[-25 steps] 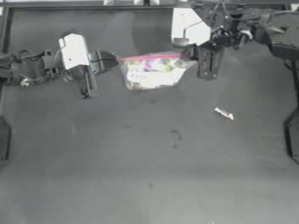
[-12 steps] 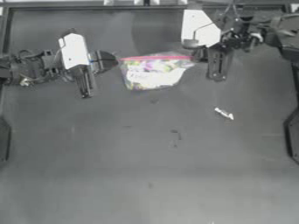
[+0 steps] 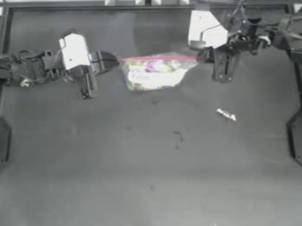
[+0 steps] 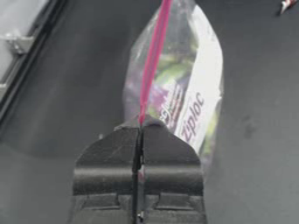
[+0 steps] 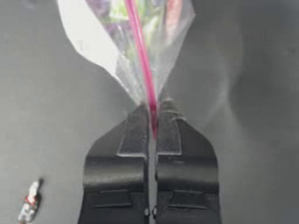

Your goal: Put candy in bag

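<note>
Holding the bag (image 3: 154,73) up between the two arms near the far edge of the desk (image 3: 118,167), pink-red strip (image 3: 158,58) stretched in a straight line from one side to the other. Left gripper (image 3: 97,62) clenching the left end of the strip, fingers (image 4: 111,162) pressed flat together on it with the clear plastic and its printed lettering hanging just beyond. Right gripper (image 3: 205,55) pinching the right end of the same strip, fingers (image 5: 134,135) closed tight on it, the bag fanning out past the tips. Showing pink, green and yellow sweets (image 3: 150,70) through the clear sides, bunched in the hanging lower part. Lying on the bare desk, well apart from the bag and nearer the right arm's side: the candy (image 3: 226,114), a small whitish wrapper with a reddish middle, also showing beside the right fingers in the right wrist view (image 5: 29,202), touching neither gripper.
</note>
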{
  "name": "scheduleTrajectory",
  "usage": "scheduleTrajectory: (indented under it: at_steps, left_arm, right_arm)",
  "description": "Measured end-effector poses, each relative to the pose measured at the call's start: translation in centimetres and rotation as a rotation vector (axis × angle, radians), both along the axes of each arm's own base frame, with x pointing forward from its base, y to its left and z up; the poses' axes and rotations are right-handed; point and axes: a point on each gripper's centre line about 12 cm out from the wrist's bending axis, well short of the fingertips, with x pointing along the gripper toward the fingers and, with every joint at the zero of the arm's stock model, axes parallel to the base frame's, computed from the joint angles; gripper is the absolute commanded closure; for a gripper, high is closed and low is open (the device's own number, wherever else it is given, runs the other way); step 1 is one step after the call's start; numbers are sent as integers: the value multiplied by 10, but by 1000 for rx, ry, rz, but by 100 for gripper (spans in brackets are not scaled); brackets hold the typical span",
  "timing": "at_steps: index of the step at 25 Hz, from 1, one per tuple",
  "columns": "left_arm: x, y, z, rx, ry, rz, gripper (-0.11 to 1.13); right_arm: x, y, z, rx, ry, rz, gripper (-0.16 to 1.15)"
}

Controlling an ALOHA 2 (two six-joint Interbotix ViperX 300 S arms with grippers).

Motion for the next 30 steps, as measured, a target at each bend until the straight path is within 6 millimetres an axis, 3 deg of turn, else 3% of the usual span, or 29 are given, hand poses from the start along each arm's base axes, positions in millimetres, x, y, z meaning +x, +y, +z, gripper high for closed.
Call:
scheduleTrajectory:
  at_steps: [9,18,24,30]
  left_arm:
    - [5,5,9,11,-17,6,99]
    - [14,4,18,17,-23,-5,99]
    - [22,-9,23,5,8,-41,98]
    - [19,-35,49,13,-5,-90,98]
  right_arm:
    - [2,4,20,-13,-70,-4,94]
    - [17,12,47,-44,-137,30,94]
    - [23,27,64,-38,-167,45,94]
    - [24,50,82,-30,-226,58,94]
